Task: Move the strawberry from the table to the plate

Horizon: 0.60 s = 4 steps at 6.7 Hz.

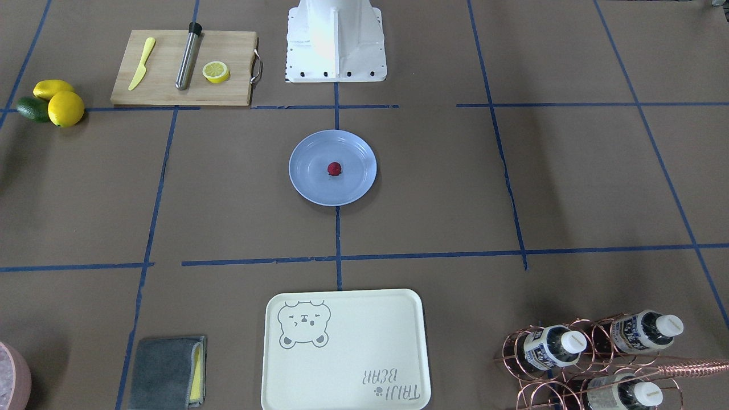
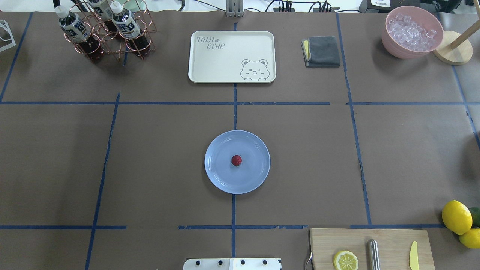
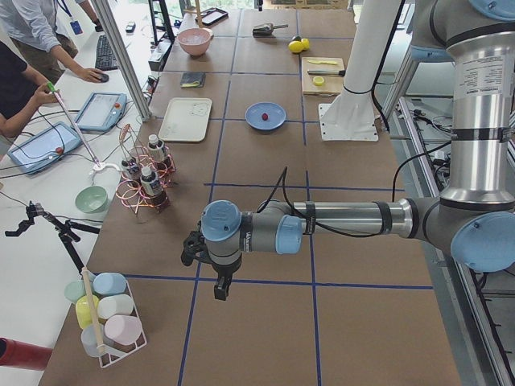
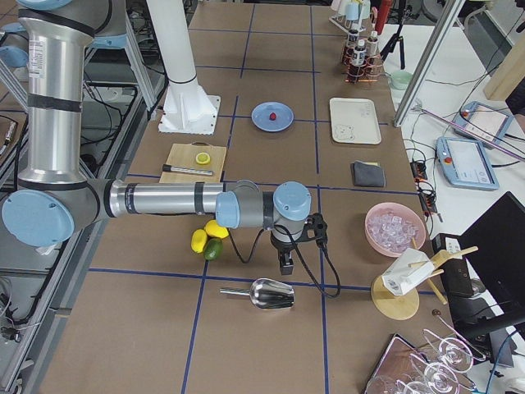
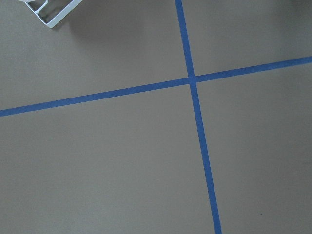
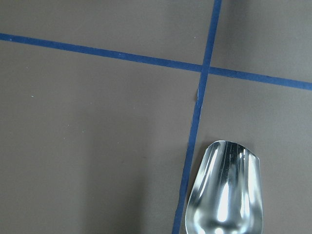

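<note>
tiny dark-red strawberry [image 2: 236,160], centred on plate [image 2: 221,180]

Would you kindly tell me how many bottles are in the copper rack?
3, all in the rack, seen in the front-facing view: the left bottle, the right bottle, and the near bottle at the bottom edge, partly cut off. None seems hidden.

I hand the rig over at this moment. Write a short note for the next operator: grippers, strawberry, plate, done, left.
Left gripper: above bare table at the left end; open or shut, cannot tell.
Right gripper: near the metal scoop at the right end; cannot tell either.
Strawberry: in the middle of the plate, at the table's centre.
Done: strawberry placed, it seems. Left: nothing visible.
</note>
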Available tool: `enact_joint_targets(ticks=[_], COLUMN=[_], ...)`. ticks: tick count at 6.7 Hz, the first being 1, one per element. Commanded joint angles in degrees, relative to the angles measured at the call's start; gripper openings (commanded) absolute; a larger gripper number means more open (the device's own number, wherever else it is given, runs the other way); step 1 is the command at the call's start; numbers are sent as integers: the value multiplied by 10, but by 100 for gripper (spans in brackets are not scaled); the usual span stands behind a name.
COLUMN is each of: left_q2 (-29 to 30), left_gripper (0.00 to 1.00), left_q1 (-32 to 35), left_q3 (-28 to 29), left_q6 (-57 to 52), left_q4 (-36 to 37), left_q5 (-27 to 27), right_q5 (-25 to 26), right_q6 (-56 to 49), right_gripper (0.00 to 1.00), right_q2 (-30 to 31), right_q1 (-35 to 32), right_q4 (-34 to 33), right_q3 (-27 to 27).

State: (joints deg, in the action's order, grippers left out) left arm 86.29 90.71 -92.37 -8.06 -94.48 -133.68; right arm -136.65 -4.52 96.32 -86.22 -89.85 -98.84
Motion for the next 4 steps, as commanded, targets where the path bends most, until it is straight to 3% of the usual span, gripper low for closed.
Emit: enact_joint_targets(ticks=[1,4], left_q2=[5,9], left_gripper=[100,100], left_q1=[-1,-1], left_q3=[-5,-16], left_q6=[1,-2], left_q4=[9,48], left_q5=[0,-21], right_q5=[-2,-3], right_q6=[0,0], right_gripper=[100,100], right_q2=[0,0], right_q1=[0,0], right_q4=[0,-1], right_q3=[4,6])
